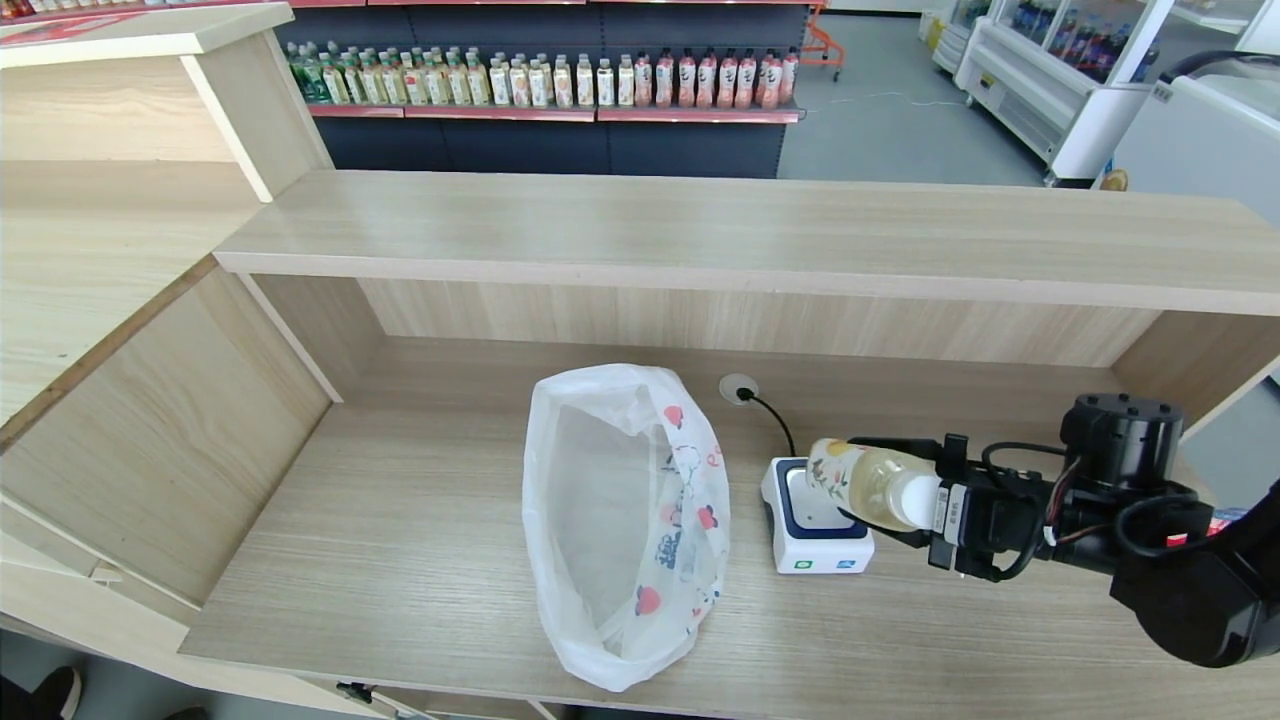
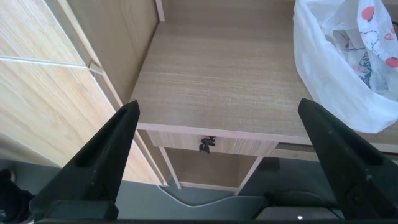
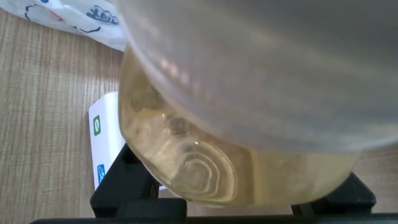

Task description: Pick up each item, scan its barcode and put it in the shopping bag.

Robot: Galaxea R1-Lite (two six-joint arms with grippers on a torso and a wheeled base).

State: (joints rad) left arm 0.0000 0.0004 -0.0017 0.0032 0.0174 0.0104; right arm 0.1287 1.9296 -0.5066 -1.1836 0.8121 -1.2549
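We've got the drink bottle (image 1: pixel 842 470) in the right gripper (image 1: pixel 862 485), fingers clamped on either side of it. It's held just over the scanner (image 1: pixel 815 552) w/ long axis level: cap toward the wrist, base toward the shopping bag (image 1: pixel 620 520). Bag lies just beside the scanner, on the robot's left, mouth open. Left gripper (image 2: pixel 219 109) hangs off the surface's (image 1: pixel 400 560) front edge, fingers apart, empty, so right arm's nearer for the drop.

Scanner (image 1: pixel 812 545) top — partly behind bottle (image 1: pixel 866 484).
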